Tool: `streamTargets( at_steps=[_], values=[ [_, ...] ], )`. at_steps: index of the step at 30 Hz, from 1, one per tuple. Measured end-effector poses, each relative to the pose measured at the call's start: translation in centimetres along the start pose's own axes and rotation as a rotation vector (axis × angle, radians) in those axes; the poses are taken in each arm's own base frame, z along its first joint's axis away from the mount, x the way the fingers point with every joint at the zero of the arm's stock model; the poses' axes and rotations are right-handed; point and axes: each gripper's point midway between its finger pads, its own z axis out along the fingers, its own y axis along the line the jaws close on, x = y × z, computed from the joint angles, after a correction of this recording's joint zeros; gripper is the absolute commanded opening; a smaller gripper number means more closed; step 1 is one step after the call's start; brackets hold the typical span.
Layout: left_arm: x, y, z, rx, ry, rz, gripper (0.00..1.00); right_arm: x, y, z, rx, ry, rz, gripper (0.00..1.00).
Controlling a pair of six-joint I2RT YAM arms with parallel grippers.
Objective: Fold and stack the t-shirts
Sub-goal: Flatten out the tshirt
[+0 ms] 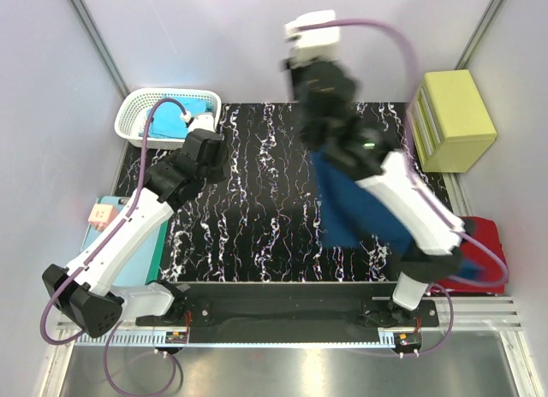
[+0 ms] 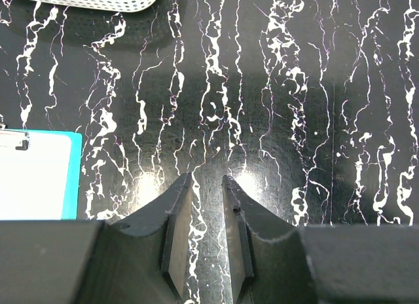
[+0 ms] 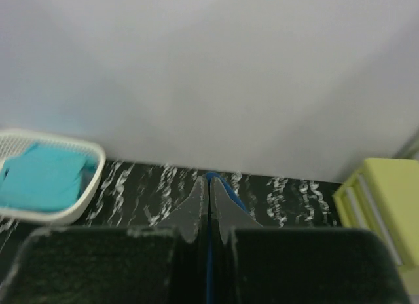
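Note:
A navy blue t-shirt (image 1: 347, 209) hangs in the air over the right half of the black marbled mat (image 1: 257, 200), below my raised right arm (image 1: 402, 200). My right gripper (image 3: 209, 186) is shut on its cloth; a blue fold (image 3: 229, 192) shows between and beside the fingers. The chest print is hidden. My left gripper (image 2: 206, 177) hovers low over bare mat near the basket, slightly open with nothing between its fingers. A turquoise t-shirt (image 1: 171, 119) lies in the white basket (image 1: 137, 115). A red t-shirt (image 1: 488, 243) lies at the right edge.
A teal clipboard (image 1: 141, 260) with white paper lies left of the mat, its corner (image 2: 74, 176) showing in the left wrist view. A yellow box (image 1: 454, 119) stands at the back right. Grey walls close in the back and both sides.

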Motion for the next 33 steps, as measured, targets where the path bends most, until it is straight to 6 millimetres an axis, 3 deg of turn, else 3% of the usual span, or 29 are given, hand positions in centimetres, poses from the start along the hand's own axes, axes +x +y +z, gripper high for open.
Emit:
streamTargets(
  at_steps=[2, 3, 6, 10, 14, 18, 22, 33],
  values=[
    [-0.1, 0.0, -0.1, 0.001, -0.003, -0.001, 0.31, 3.5, 5.5, 0.4, -0.094, 0.054, -0.066, 0.0],
    [-0.1, 0.1, -0.2, 0.002, -0.005, -0.002, 0.31, 4.4, 7.2, 0.0, -0.128, 0.07, -0.088, 0.0],
    [-0.2, 0.2, -0.3, 0.001, -0.011, -0.004, 0.31, 8.3, 9.6, 0.2, -0.176, 0.142, -0.179, 0.0],
    [0.2, 0.4, -0.3, -0.003, -0.006, -0.001, 0.31, 8.3, 7.9, 1.2, -0.148, 0.149, -0.169, 0.0],
    [0.3, 0.3, -0.1, -0.003, -0.002, 0.0, 0.31, 5.8, 5.0, 1.3, -0.109, 0.113, -0.108, 0.0],
    [0.8, 0.1, 0.7, -0.014, 0.024, 0.013, 0.3, 3.9, 3.6, 0.5, -0.105, 0.085, -0.056, 0.0],
    [1.4, -0.3, 1.7, -0.025, 0.053, 0.028, 0.3, 3.8, 3.4, 0.4, -0.105, 0.083, -0.047, 0.0],
    [0.5, -2.0, 3.2, -0.006, 0.072, 0.017, 0.29, 6.1, 4.2, 0.5, -0.117, 0.124, -0.093, 0.0]
  ],
)
